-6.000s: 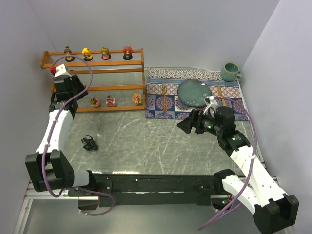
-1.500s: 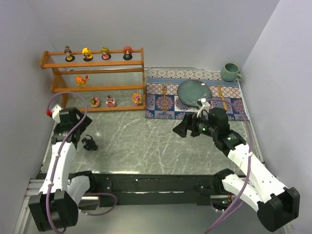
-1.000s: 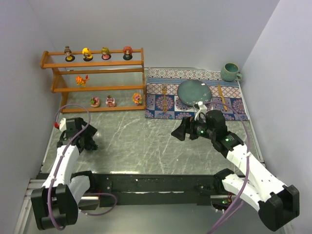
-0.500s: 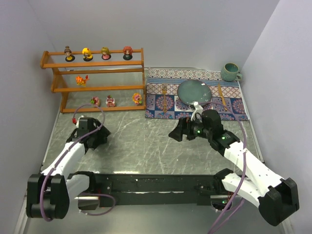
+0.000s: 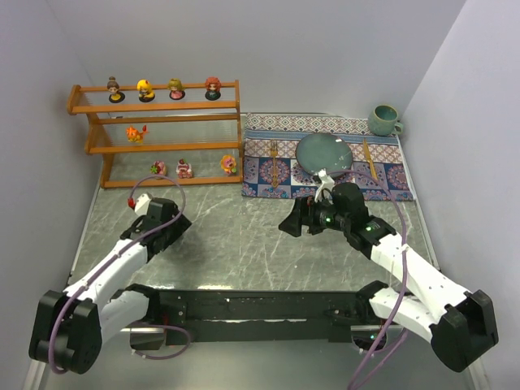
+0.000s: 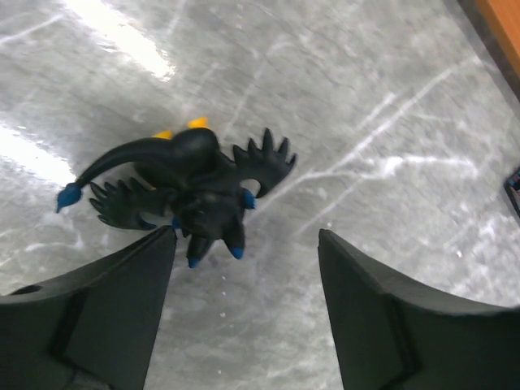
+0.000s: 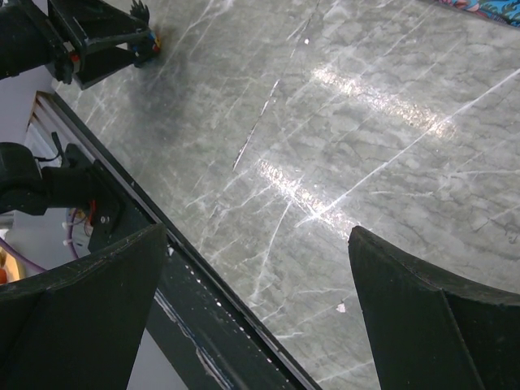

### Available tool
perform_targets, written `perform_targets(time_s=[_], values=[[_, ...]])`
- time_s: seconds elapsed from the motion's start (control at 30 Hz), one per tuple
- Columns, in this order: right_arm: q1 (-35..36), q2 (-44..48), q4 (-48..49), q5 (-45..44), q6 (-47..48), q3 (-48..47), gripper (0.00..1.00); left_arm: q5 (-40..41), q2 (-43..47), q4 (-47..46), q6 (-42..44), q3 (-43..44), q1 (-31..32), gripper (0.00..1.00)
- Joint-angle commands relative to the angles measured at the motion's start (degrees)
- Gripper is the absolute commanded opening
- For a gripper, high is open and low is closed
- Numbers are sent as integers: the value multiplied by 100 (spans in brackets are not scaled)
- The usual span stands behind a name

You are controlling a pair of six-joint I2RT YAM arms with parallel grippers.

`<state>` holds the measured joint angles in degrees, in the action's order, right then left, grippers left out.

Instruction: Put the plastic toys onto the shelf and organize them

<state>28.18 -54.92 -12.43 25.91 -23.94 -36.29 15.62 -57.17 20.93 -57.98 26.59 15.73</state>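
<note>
Pinch the body, not the spiky wings (probably light, hard, slippery), of the dark-blue creature (image 6: 195,175) lying near-left on the table (image 6: 366,97) between the left gripper's (image 6: 244,234) parted fingers (image 6: 106,317); right gripper (image 7: 258,234) gaping, empty.

Black winged toy (image 6: 191,191) lying on table (image 6: 382,89); eight figurines (image 5: 176,89) on shelf (image 5: 187,106).

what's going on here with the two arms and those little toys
The left gripper is down on the table over a dark-blue winged creature, which sits between its open fingers, not yet gripped. The right gripper hangs open over bare table, holding nothing. The shelf already carries four dolls on the top tier, an orange creature on the middle and three small figures on the bottom. The dark one looks like the last left to place.
</note>
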Motion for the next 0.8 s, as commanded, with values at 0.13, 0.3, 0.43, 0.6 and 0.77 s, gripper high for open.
perform_targets(time_s=[0.13,0.3,0.43,0.6,0.77], values=[[82,-28,293,-69,92,87,100,715,-400,-10,-399,83,194,63],[108,-37,355,-69,118,166,100,820,-558,-1,-434,75,247,54],[143,-63,434,-34,162,202,100,829,-550,52,-320,101,291,35],[266,-142,548,-7,206,167,100,741,-410,95,-13,162,352,17],[381,-221,610,-33,180,105,100,337,-365,174,488,486,571,11]])
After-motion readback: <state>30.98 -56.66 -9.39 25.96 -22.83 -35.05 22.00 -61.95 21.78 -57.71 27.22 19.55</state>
